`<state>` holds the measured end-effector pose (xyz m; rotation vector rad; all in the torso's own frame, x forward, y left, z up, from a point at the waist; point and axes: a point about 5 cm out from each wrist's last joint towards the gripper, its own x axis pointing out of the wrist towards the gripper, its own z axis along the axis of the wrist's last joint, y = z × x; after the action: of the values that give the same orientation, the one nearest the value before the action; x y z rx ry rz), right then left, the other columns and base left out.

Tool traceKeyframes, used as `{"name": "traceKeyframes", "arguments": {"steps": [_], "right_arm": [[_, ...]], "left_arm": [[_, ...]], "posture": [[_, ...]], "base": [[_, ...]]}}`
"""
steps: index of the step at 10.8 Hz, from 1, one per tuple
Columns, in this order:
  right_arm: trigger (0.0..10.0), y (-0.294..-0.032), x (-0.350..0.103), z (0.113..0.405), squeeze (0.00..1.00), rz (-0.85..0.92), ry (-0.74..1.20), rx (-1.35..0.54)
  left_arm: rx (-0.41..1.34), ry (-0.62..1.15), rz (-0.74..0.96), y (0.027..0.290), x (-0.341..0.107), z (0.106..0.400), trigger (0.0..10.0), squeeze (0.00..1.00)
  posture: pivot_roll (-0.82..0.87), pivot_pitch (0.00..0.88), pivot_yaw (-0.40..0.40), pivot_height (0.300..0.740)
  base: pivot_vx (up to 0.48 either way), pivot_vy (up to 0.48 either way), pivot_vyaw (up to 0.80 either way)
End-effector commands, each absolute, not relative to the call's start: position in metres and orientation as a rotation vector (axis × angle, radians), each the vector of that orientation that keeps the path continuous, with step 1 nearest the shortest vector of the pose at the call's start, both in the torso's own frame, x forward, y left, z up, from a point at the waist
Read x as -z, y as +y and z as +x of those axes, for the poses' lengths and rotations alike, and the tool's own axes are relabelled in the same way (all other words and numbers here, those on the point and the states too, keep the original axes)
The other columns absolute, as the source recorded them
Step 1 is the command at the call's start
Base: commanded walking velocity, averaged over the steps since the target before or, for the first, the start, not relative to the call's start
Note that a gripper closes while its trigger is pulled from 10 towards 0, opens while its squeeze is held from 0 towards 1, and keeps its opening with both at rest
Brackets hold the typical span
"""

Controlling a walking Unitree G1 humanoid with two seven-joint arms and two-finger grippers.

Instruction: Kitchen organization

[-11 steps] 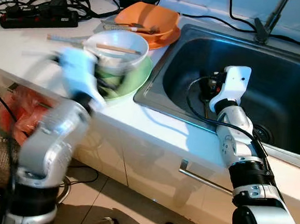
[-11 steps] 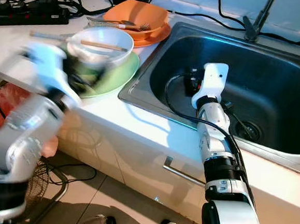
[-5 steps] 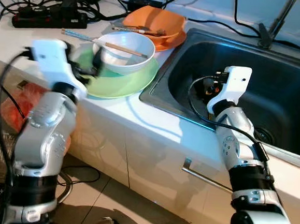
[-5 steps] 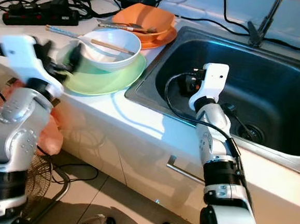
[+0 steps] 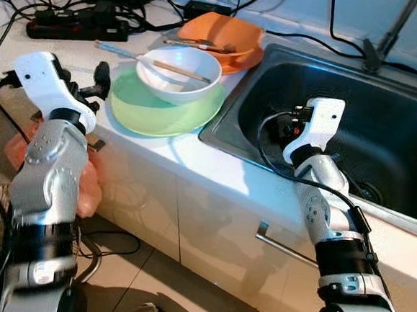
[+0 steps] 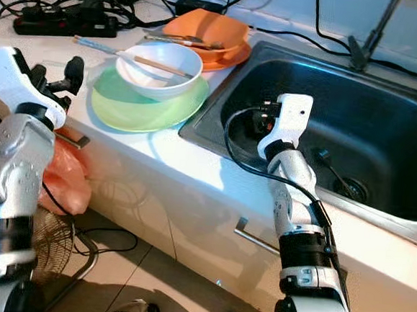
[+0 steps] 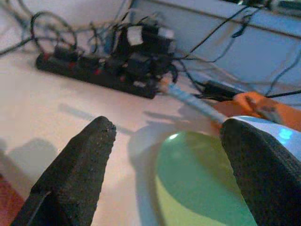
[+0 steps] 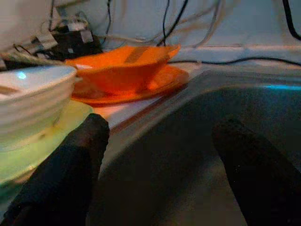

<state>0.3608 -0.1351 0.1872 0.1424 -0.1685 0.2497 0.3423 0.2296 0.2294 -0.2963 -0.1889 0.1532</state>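
Moved: left gripper (image 5: 98, 89) pulled back off the green plate (image 5: 161, 109), now just beside its rim, fingers spread, empty.
Plate: by the sink (image 5: 407, 208), white bowl (image 5: 179, 73) with chopsticks (image 5: 178, 70) on it.
Right gripper (image 8: 155, 155): over the sink, fingers apart.
Tip: grab the plate rim low, keep it level.

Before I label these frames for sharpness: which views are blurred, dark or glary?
Left eye view: mostly sharp, with bluish glare on the sink wall. Left wrist view: the fingers are soft, the green plate glows, the power strip is hazy. Right wrist view: dim, fingers nearly black against the sink, but the orange bowl is well lit.
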Motion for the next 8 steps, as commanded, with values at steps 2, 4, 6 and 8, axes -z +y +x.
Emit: {"name": "traceKeyframes", "arguments": {"steps": [2, 4, 6, 8], "right_arm": [[10.0, -0.130, -0.185, 0.356, 0.00, 0.154, -0.153, -0.272], [10.0, -0.125, -0.185, 0.350, 0.00, 0.151, -0.157, -0.295], [10.0, -0.126, -0.183, 0.344, 0.00, 0.154, -0.152, -0.291], [10.0, -0.127, -0.180, 0.334, 0.00, 0.156, -0.149, -0.282]], "left_arm": [[-0.184, -0.194, -0.377, 0.241, -0.233, 0.351, 10.0, 0.00], [-0.132, -0.195, -0.482, 0.241, -0.233, 0.363, 10.0, 0.00], [-0.086, -0.204, -0.548, 0.234, -0.236, 0.374, 10.0, 0.00], [-0.044, -0.191, -0.590, 0.226, -0.235, 0.385, 10.0, 0.00]], "posture": [[0.10, 0.067, 0.031, 0.740], [0.09, 0.074, 0.039, 0.740], [0.08, 0.084, 0.044, 0.740], [0.06, 0.101, 0.051, 0.740]], "base": [[0.000, 0.000, 0.00], [0.000, 0.000, 0.00], [0.000, 0.000, 0.00], [0.000, 0.000, 0.00]]}}
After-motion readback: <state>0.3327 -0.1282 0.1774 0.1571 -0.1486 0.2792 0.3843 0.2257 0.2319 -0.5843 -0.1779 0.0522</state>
